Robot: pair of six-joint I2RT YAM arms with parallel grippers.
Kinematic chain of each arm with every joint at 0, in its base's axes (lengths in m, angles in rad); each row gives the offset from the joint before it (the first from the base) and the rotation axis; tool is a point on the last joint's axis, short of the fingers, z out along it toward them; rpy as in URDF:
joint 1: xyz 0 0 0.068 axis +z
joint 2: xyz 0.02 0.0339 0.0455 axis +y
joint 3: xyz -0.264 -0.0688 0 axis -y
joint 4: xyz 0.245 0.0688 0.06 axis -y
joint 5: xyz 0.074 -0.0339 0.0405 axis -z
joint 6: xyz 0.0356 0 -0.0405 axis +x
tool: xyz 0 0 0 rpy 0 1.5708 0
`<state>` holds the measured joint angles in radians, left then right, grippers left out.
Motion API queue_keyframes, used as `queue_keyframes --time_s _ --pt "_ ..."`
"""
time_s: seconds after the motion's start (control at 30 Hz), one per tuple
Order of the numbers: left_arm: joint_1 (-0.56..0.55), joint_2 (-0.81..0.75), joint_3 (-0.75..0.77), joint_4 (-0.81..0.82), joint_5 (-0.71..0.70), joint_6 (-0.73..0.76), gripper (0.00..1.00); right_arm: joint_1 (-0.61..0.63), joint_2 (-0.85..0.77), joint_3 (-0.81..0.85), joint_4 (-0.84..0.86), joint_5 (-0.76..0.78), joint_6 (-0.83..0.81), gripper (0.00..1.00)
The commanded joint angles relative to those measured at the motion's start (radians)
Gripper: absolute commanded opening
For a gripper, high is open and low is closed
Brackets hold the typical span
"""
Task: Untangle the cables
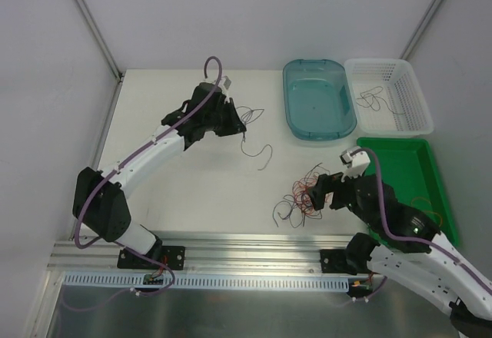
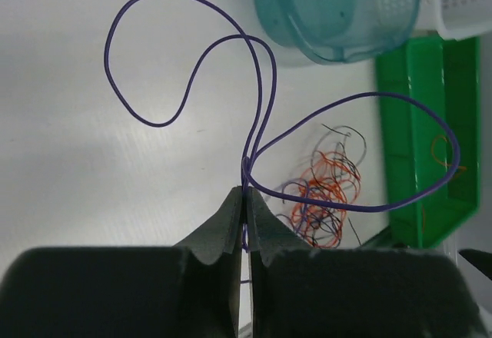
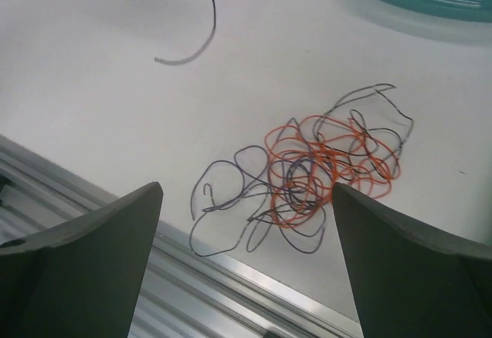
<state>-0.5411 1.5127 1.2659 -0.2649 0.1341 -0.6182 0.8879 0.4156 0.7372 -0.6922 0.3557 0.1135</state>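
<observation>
A tangle of thin orange, black and purple-blue cables [image 1: 301, 197] lies near the table's front edge, also in the left wrist view [image 2: 323, 196] and the right wrist view [image 3: 323, 169]. My left gripper [image 1: 240, 129] is lifted over the table's middle left, away from the tangle. It is shut [image 2: 246, 196] on one purple-blue cable [image 2: 247, 170], whose loops spring out ahead of the fingertips. That cable's free end [image 1: 265, 154] hangs toward the table. My right gripper [image 1: 319, 192] hovers over the tangle's right side, wide open [image 3: 246, 192], holding nothing.
A teal tub [image 1: 319, 96] and a white basket [image 1: 388, 92] holding a dark cable stand at the back right. A green tray [image 1: 407, 184] with an orange cable [image 2: 440, 150] sits at the right. An aluminium rail [image 1: 231, 246] runs along the near edge.
</observation>
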Motion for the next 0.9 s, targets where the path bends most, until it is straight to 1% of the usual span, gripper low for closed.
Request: queue_keyframes --time_s 0.0,0.1,0.17,0.23,0.27,0.3,0.37,0.47,0.57,0.63,0.7,0.8,0.87 --pt "-0.051 -0.015 0.053 0.004 0.122 0.055 0.00 0.003 0.124 0.062 0.183 -0.175 -0.023 0.97" --pt "-0.095 -0.042 0.058 0.006 0.183 0.080 0.00 -0.007 0.199 0.096 0.287 -0.228 -0.002 0.97" --pt "-0.117 -0.049 0.061 0.007 0.234 0.098 0.00 -0.032 0.259 0.108 0.371 -0.271 0.050 0.97" --pt "-0.143 -0.068 0.055 0.010 0.251 0.129 0.00 -0.058 0.297 0.108 0.465 -0.305 0.116 0.98" --pt "-0.151 -0.086 0.044 0.012 0.257 0.139 0.00 -0.087 0.308 0.105 0.499 -0.317 0.194 0.98" --pt "-0.164 -0.097 0.037 0.013 0.259 0.161 0.00 -0.099 0.316 0.099 0.528 -0.326 0.228 0.98" --pt "-0.174 -0.117 0.018 0.021 0.263 0.178 0.00 -0.128 0.342 0.077 0.598 -0.316 0.320 0.98" --pt "-0.183 -0.163 -0.037 0.062 0.277 0.187 0.00 -0.156 0.386 0.056 0.687 -0.346 0.380 0.99" --pt "-0.191 -0.189 -0.072 0.125 0.309 0.187 0.00 -0.158 0.429 0.036 0.758 -0.327 0.432 0.99" --pt "-0.200 -0.200 -0.089 0.142 0.323 0.186 0.00 -0.165 0.439 0.013 0.840 -0.322 0.454 0.99" --pt "-0.206 -0.210 -0.111 0.161 0.326 0.186 0.00 -0.165 0.457 0.001 0.878 -0.320 0.469 0.99" --pt "-0.218 -0.223 -0.132 0.190 0.329 0.187 0.00 -0.165 0.508 0.027 0.902 -0.346 0.474 0.97" --pt "-0.226 -0.227 -0.141 0.211 0.335 0.192 0.00 -0.164 0.528 0.024 0.924 -0.394 0.482 0.96"
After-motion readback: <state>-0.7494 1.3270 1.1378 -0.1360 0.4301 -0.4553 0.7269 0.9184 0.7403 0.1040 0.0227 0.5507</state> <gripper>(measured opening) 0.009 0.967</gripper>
